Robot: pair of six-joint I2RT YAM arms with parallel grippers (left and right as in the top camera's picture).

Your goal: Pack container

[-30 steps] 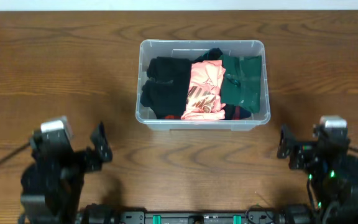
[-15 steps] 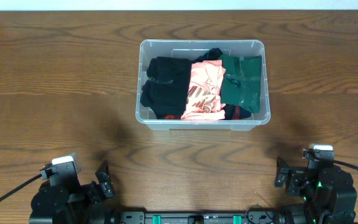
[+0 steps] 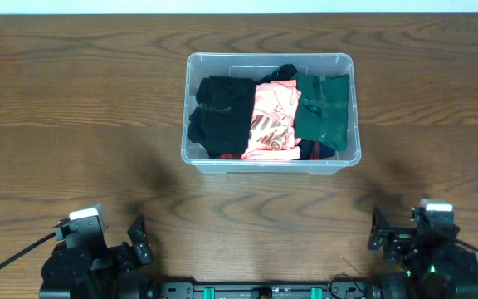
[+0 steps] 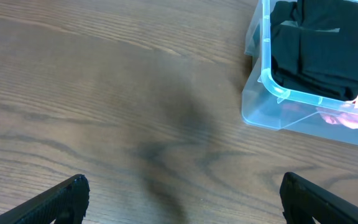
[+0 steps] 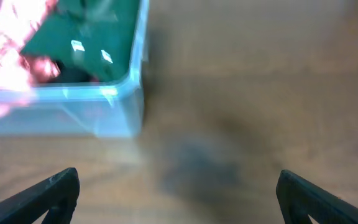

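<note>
One clear plastic container (image 3: 269,57), rounded corners, holds folded items: black garment (image 3: 221,112), pink garment (image 3: 272,120), green garment (image 3: 324,112), navy-and-red plaid one under them. Wood-grain table (image 3: 73,100). L gripper (image 4: 182,186), R gripper (image 5: 176,180): jaws wide apart, empty.

The left gripper (image 4: 182,198) faced forward and downward. Its 2 fingers (image 4: 64,196) were spread wide, 1 at each lower corner of the left wrist view. The left arm (image 3: 77,262) was folded compactly behind the gripper. The right gripper (image 5: 178,196) held the same pose, its 2 fingers (image 5: 312,193) equally wide apart. The right arm (image 3: 434,262) was folded behind it. The 2 grippers were well apart, pointing the same way.
</note>
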